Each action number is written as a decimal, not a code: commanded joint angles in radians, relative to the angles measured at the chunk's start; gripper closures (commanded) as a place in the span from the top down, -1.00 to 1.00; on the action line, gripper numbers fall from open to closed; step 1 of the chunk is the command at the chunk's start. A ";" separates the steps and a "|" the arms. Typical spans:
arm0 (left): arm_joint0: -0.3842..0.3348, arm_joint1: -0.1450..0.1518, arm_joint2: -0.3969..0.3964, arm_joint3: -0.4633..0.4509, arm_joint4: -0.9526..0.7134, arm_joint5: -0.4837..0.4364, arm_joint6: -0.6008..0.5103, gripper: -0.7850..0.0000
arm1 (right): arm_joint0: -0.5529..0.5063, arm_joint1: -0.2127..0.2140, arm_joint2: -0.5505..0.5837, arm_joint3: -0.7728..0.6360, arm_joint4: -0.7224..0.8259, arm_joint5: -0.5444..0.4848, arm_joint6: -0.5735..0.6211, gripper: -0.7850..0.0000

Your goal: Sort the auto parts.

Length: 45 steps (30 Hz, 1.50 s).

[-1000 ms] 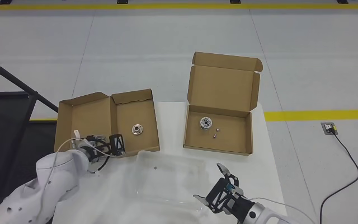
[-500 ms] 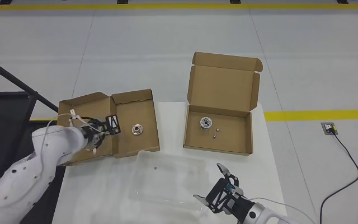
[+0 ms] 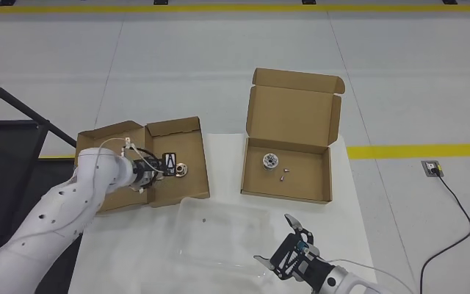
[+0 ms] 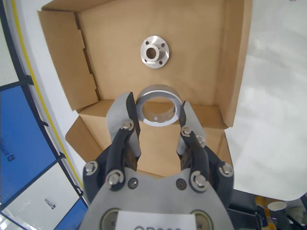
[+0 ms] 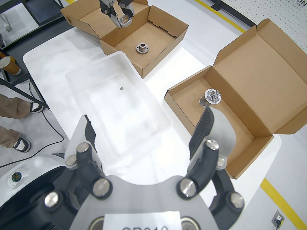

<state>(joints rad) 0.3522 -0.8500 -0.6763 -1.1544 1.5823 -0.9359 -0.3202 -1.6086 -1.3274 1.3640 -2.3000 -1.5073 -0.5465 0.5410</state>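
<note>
My left gripper (image 4: pixel 157 111) is shut on a silver metal ring (image 4: pixel 158 104), held above the near wall of the left cardboard box (image 3: pixel 192 192); the same gripper (image 5: pixel 123 21) and ring (image 5: pixel 124 20) show far off in the right wrist view. A flanged metal hub (image 4: pixel 155 51) lies on that box's floor (image 3: pixel 180 170). The right cardboard box (image 3: pixel 323 192) holds a round toothed part (image 3: pixel 271 160) and two small bolts (image 3: pixel 285 174). My right gripper (image 3: pixel 283 246) stands open with nothing in it by the clear plastic tray (image 3: pixel 257 220), near the table's front edge.
The clear tray (image 5: pixel 153 111) lies in the middle of the white table (image 3: pixel 349 220) with one tiny dark piece (image 5: pixel 121 88) in it. Both boxes have lids standing open. A paper cup (image 5: pixel 9 65) stands on a dark stand to the left of the table.
My left arm has swung from over the left box's lid to above the box compartment, carrying the ring. The right arm has kept still.
</note>
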 commanded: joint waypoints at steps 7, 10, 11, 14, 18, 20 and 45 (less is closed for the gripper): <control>-0.086 -0.078 0.102 0.164 0.039 -0.061 0.062 -1.00 | 0.000 0.000 0.000 0.000 0.000 0.000 0.000 1.00; -0.105 -0.104 0.135 0.211 0.068 -0.059 0.067 -1.00 | 0.000 0.000 0.000 0.000 0.000 0.000 0.000 1.00; -0.109 -0.113 0.144 0.226 0.070 -0.057 0.075 -1.00 | 0.000 0.000 0.000 0.000 0.000 0.000 0.000 1.00; -0.123 -0.139 0.168 0.276 0.076 -0.053 0.099 -1.00 | 0.000 0.000 0.000 0.000 0.000 0.000 0.000 1.00; -0.137 -0.172 0.198 0.337 0.101 -0.043 0.112 -1.00 | 0.000 0.000 0.000 0.000 0.000 0.000 0.000 1.00; -0.142 -0.186 0.208 0.364 0.103 -0.044 0.128 -1.00 | 0.000 0.000 0.000 0.000 0.000 0.000 0.000 1.00; -0.185 -0.261 0.225 0.536 0.179 -0.024 0.258 0.98 | 0.000 0.000 0.000 0.000 0.000 0.000 0.000 1.00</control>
<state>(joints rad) 0.1706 -1.1131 -0.4469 -0.6174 1.7607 -0.9552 -0.0734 -1.6086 -1.3274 1.3640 -2.3000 -1.5073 -0.5465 0.5410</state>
